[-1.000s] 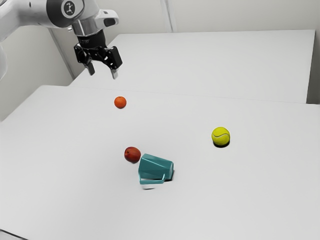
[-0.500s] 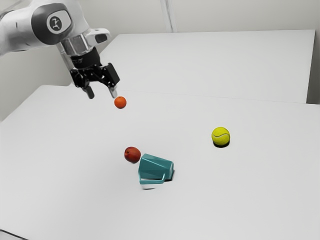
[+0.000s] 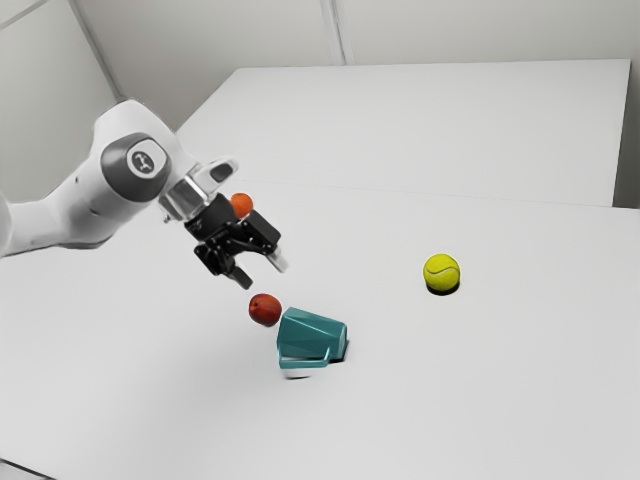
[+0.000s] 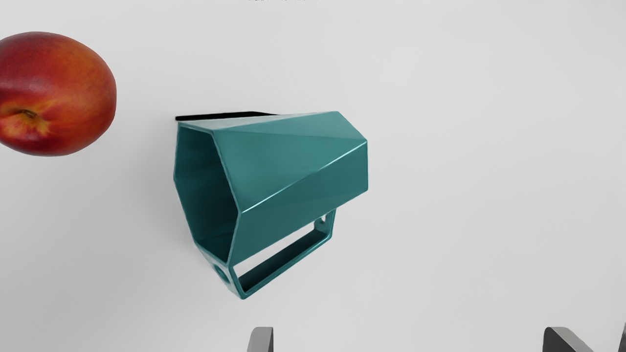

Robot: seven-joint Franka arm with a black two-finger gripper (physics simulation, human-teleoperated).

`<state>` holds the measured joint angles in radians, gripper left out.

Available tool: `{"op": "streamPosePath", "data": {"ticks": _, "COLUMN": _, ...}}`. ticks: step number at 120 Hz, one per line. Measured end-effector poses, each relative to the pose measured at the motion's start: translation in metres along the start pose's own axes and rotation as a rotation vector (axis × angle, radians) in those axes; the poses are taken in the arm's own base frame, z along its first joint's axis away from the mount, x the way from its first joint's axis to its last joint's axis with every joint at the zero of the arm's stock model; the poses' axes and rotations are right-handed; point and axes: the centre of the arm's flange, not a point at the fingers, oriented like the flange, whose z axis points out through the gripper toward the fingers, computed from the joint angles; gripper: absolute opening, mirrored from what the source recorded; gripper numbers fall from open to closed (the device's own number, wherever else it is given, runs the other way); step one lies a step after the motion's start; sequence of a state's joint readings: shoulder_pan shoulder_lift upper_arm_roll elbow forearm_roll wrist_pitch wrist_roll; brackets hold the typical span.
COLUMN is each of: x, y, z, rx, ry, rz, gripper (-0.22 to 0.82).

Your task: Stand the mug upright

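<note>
In the exterior view my gripper (image 3: 262, 276) hangs tilted above the table, up and to the exterior view's left of the teal mug (image 3: 312, 336). The faceted mug lies on its side, with its base toward the exterior view's right. In the wrist view the mug (image 4: 293, 166) shows its dark open mouth facing the red fruit's side and its angular handle standing out from the body. The gripper (image 4: 408, 337) is open there, its two fingertips wide apart with nothing between them.
A red nectarine (image 3: 265, 309) rests close to the mug's mouth, and in the wrist view the nectarine (image 4: 54, 93) is large. An orange (image 3: 242, 204) is partly behind the hand. A tennis ball (image 3: 441, 273) lies farther toward the exterior view's right on the white table (image 3: 480, 400).
My arm has come down and toward the exterior view's right, nearer the nectarine and mug, and the hand has tilted. The mug, fruits and ball have stayed where they were.
</note>
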<state>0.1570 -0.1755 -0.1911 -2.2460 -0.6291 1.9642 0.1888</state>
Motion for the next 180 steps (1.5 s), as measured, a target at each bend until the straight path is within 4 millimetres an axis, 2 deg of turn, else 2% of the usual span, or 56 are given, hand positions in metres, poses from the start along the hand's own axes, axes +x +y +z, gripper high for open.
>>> {"op": "streamPosePath", "data": {"ticks": 21, "x": -0.006, "y": -0.039, "z": 0.025, "rx": -0.113, "ry": 0.052, "rz": -0.013, "gripper": 0.60}}
{"op": "streamPosePath", "data": {"ticks": 53, "x": -0.006, "y": -0.070, "z": 0.066, "rx": -0.195, "ry": 0.049, "rz": 0.066, "gripper": 0.60}}
{"op": "streamPosePath", "data": {"ticks": 83, "x": -0.002, "y": -0.085, "z": 0.085, "rx": -0.233, "ry": 0.054, "rz": 0.162, "gripper": 0.60}}
{"op": "streamPosePath", "data": {"ticks": 116, "x": 0.003, "y": -0.092, "z": 0.096, "rx": -0.298, "ry": 0.086, "rz": 0.242, "gripper": 0.60}}
{"op": "streamPosePath", "data": {"ticks": 151, "x": 0.004, "y": -0.100, "z": 0.120, "rx": -0.391, "ry": 0.093, "rz": 0.264, "gripper": 0.60}}
{"op": "streamPosePath", "data": {"ticks": 160, "x": 0.004, "y": -0.099, "z": 0.125, "rx": -0.411, "ry": 0.087, "rz": 0.276, "gripper": 0.56}}
{"op": "streamPosePath", "data": {"ticks": 180, "x": 0.003, "y": -0.099, "z": 0.128, "rx": -0.435, "ry": 0.083, "rz": 0.306, "gripper": 0.35}}
